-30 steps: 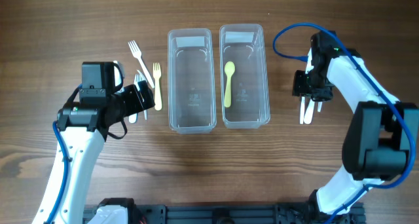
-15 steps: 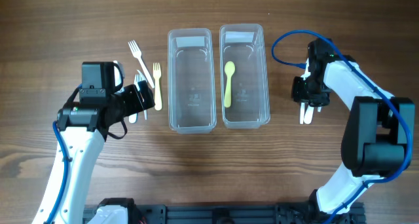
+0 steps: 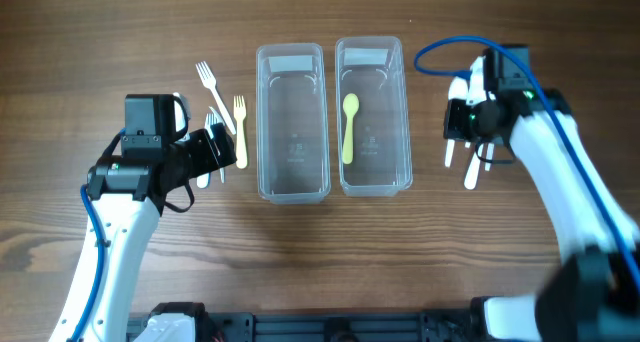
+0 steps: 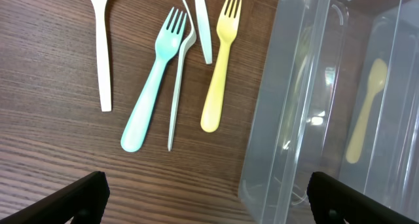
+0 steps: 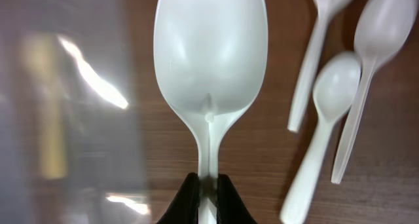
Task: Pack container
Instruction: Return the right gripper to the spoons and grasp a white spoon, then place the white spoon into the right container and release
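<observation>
Table point(image 3: 320, 272) of dark wood grain fills every view. On it two long clear tubs: the right container point(image 3: 373, 117), and just left of it a twin, the left container point(image 3: 292, 122). In the right container lies one yellow spoon point(image 3: 349, 127).

Just right of the right container is the right gripper point(image 5: 208, 192), pinched tight on the stem of a white spoon point(image 5: 209, 54). Its wrist view shows the tub wall as a blur at left and loose white spoons point(image 5: 327, 99) at right; overhead these are pale slivers.

Left of the left container is the left gripper point(image 3: 225, 150), spread wide and holding nothing. Its wrist view shows a yellow fork point(image 4: 219, 67), a teal fork point(image 4: 152, 86) and a white fork point(image 4: 101, 47) apart from the tubs.
</observation>
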Available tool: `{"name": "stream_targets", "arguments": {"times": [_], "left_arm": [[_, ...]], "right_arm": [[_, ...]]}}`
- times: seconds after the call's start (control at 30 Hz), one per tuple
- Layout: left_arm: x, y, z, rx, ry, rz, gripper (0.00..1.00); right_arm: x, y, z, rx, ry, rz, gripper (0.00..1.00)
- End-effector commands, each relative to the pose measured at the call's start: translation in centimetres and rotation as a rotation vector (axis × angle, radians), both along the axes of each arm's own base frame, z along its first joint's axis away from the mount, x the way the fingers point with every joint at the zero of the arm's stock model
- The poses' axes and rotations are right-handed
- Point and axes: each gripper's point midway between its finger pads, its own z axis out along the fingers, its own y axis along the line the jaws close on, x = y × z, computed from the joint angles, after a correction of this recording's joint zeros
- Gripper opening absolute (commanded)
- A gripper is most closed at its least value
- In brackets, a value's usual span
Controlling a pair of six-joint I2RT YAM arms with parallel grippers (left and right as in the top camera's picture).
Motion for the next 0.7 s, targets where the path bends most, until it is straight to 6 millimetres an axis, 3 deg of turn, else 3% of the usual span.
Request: {"name": "stream_targets", "arguments": {"times": [0.0, 0.1, 0.17, 0.23, 0.33, 0.43, 0.53, 0.6, 0.67], "left_arm": [[0.4, 0.3, 0.5, 0.015, -0.017, -0.009, 1.0], [0.4, 0.3, 0.5, 0.014, -0.017, -0.009, 1.0], [0.4, 0.3, 0.5, 0.015, -0.017, -0.009, 1.0], [0.4, 0.3, 0.5, 0.014, -0.017, -0.009, 1.0], [0.4, 0.3, 0.5, 0.015, -0.017, -0.009, 1.0], [0.4, 0.3, 0.5, 0.014, -0.017, -0.009, 1.0], [0.4, 0.3, 0.5, 0.015, -0.017, -0.009, 1.0], [0.4, 0.3, 0.5, 0.015, -0.017, -0.009, 1.0], [0.4, 0.3, 0.5, 0.015, -0.017, -0.009, 1.0]], "right_arm": [[-1.1, 4.8, 7.1, 0.111, -0.193, 0.136, 0.04], [-2.0, 8.2, 8.0, 0.152, -0.211, 0.186, 0.04], [-2.3, 10.9, 6.3, 0.178, -0.172, 0.216, 0.04], [-2.3, 12.8, 4.3, 0.182, -0.122, 0.246, 0.04], [-1.6, 15.6, -1.7, 0.158, 0.001, 0.277, 0.04], [-1.0, 15.8, -6.0, 0.142, 0.089, 0.228, 0.1], [-1.2, 15.7, -8.5, 0.125, 0.146, 0.224, 0.31], [-1.3, 15.7, -8.6, 0.114, 0.145, 0.249, 0.42], [-1.1, 15.6, -7.1, 0.112, 0.114, 0.271, 0.48]]}}
